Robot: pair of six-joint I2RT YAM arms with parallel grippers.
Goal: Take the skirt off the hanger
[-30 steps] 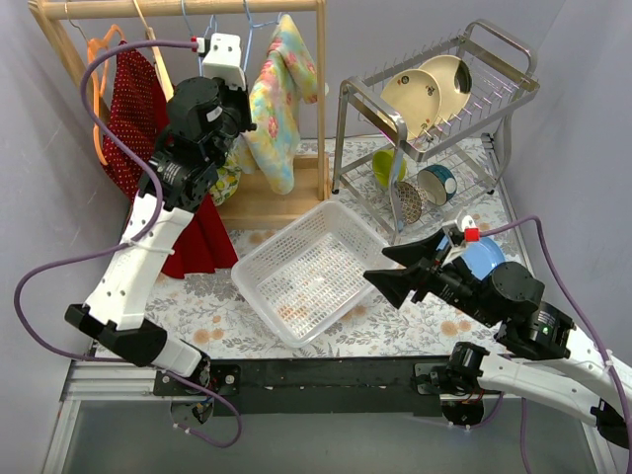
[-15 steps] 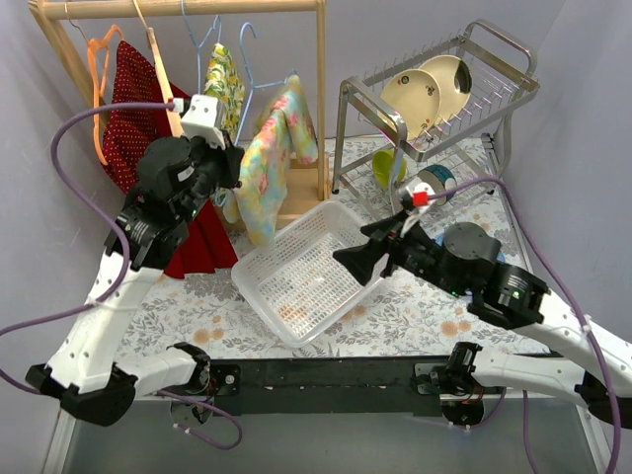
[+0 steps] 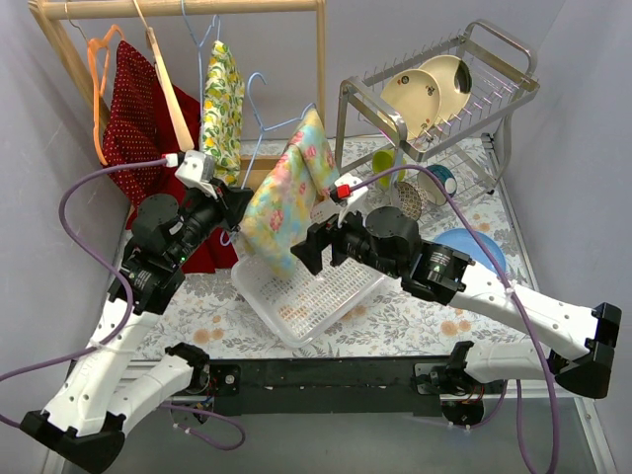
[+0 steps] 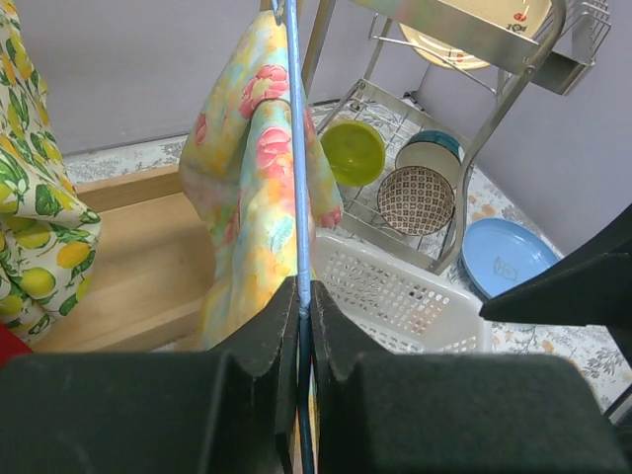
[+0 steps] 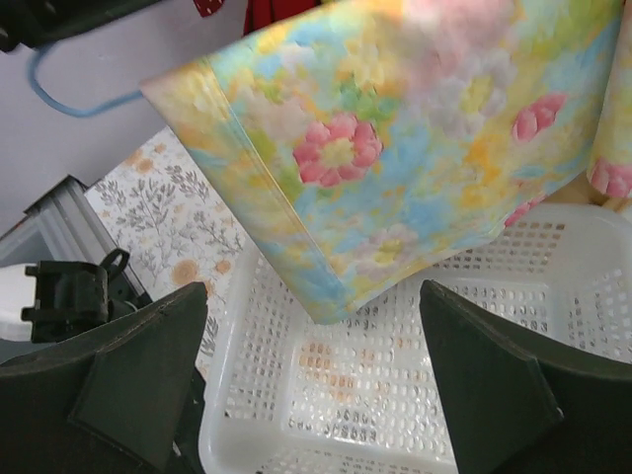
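Floral skirt (image 3: 281, 202) hangs folded over a blue wire hanger (image 4: 293, 118), directly above the white mesh basket (image 3: 341, 286) on the bench (image 3: 385, 326). Left pincer (image 4: 304, 296) is clamped on the hanger's wire, just beyond the basket's far-left edge. Right pincer (image 5: 311, 296) is spread wide, gripping nothing, over the basket w/ the skirt's low corner betw. its fingers. Cannot tell if cloth touches them.

Risks, as judgement:
- The wire is thin, so a sideways tug on the cloth may swivel the hanger or pull it out of the left grip.
- If the right pincer closes too high it may catch wire along w/ fabric, and the skirt won't slide free.
- Too shallow a bite on the corner and the cloth slips out.
- The drape looks loose, so the skirt may also drop unaided, perhaps partly outside the basket.

Views:
- Left wrist cam alone shows the jaws shut on the wire; top cam hides that contact.
- Right wrist cam alone shows the low corner vs. its open fingers.
- Only top cam shows both arms and the whole drape above the basket.
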